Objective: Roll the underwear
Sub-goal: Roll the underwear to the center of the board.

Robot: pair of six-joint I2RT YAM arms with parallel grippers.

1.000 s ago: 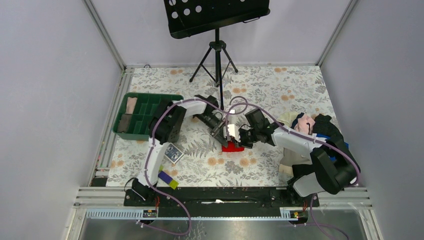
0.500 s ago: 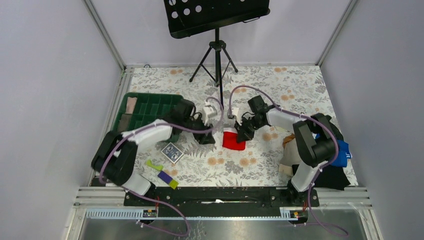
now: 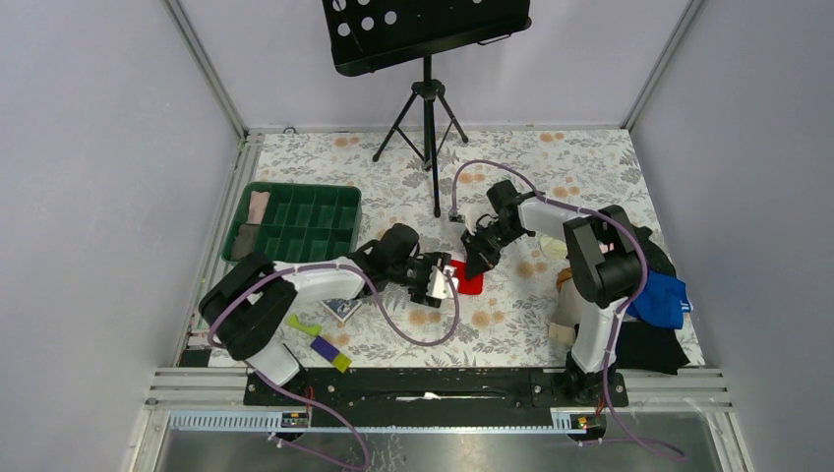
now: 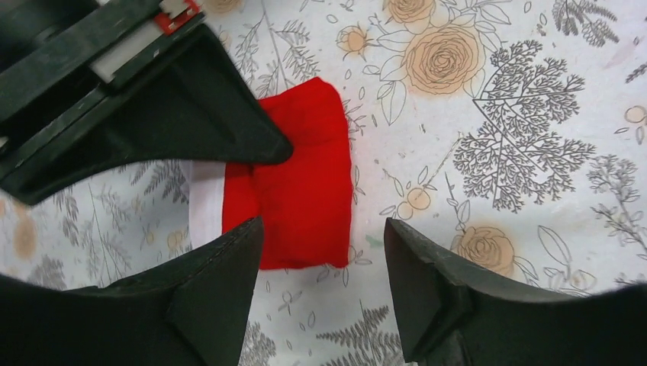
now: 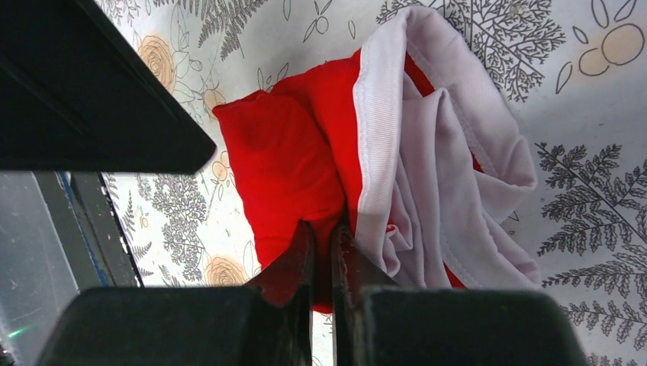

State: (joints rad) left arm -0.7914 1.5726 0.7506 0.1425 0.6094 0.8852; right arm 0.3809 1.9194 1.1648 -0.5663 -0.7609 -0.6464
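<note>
Underwear (image 3: 470, 279) lies bunched on the floral table (image 3: 590, 167), about mid-table, right of the green tray (image 3: 295, 222). Right pincer (image 5: 321, 236) is closed, pinching a red fold just beside the white waistband. Left pincer (image 4: 321, 225) is spread wide at the cloth's left side, aimed at it, gripping nothing. Clothes pile (image 3: 657, 297) sits at the right edge.
</note>
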